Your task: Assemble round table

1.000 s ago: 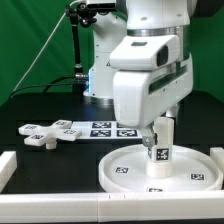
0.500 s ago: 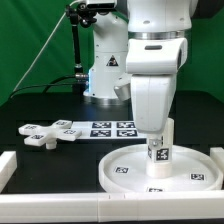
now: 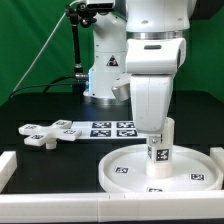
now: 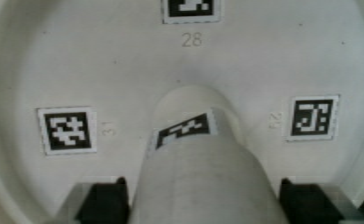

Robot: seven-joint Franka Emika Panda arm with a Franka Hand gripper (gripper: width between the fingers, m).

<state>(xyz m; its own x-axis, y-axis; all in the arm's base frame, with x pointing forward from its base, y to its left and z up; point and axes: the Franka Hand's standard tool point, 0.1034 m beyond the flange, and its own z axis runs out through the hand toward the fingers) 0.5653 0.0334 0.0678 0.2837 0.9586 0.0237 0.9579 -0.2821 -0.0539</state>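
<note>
The large round disc [image 3: 125, 172] lies on the black table at the front of the exterior view's right. The short thick cylinder [image 3: 160, 148] stands upright at its centre, a tag on its side. My gripper [image 3: 157, 132] comes straight down and is shut on the cylinder's upper part. In the wrist view the cylinder [image 4: 197, 160] fills the space between my two black fingers [image 4: 104, 200], with my gripper [image 4: 200, 202] over the tagged disc [image 4: 161, 70]. The four-lobed cross piece [image 3: 36, 134] lies apart at the exterior view's left.
The marker board [image 3: 100, 128] lies flat behind the disc, next to the cross piece. White rails [image 3: 60, 208] edge the table at the front and at the exterior view's left. A green backdrop and a black stand rise behind the arm's base.
One second ago my wrist was turned at an angle. It has since rotated about the upright cylinder to face squarely. Cylinder and disc stay in place.
</note>
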